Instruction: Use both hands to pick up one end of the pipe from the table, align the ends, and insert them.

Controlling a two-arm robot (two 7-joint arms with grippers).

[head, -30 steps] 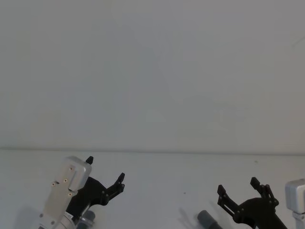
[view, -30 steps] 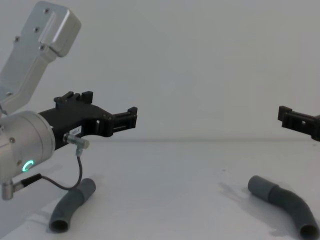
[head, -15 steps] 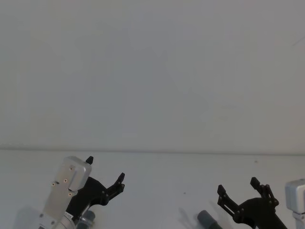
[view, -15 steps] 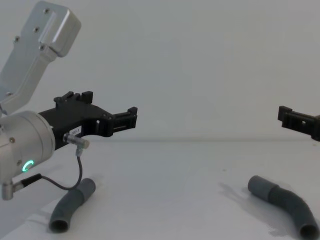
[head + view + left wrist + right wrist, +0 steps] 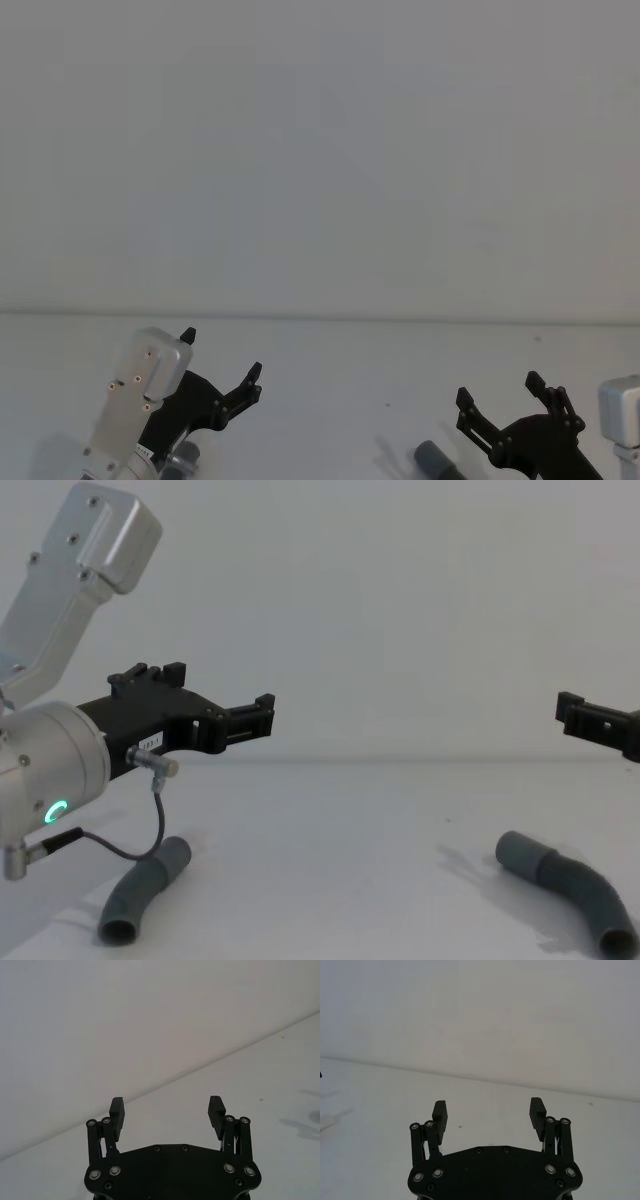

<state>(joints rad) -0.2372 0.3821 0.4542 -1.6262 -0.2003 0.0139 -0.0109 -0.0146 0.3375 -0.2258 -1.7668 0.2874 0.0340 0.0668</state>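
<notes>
In the head view, the left gripper (image 5: 222,355) and the right gripper (image 5: 498,392) sit low at the near edge of the table (image 5: 350,380), well apart. Each hangs over one stub of grey pipe: the left pipe piece (image 5: 185,460) is tucked under the left arm, and the right pipe piece (image 5: 435,462) is just beside the right gripper. In the left wrist view the left gripper (image 5: 167,1110) has its jaws spread wide with nothing between them and bare table ahead. The right wrist view shows the right gripper (image 5: 488,1110) the same, wide and empty. The chest view adds what the head view cuts short. Both pieces lie flat along their full bent length, the left pipe piece (image 5: 145,890) below the left gripper (image 5: 205,695) and the right pipe piece (image 5: 565,885) below the right gripper (image 5: 590,720). Both grippers are held clear above the table. We judge the step in hand to be the reach down to grasp. To do it well, we would tip each gripper downward and turn its jaws across the pipe, closing on the stiff collar stretch near the mating end rather than on the bend. Each end should be left sticking out free for aligning. From here we cannot quite tell which piece carries the narrow tip, so we would confirm that before bringing them together.
</notes>
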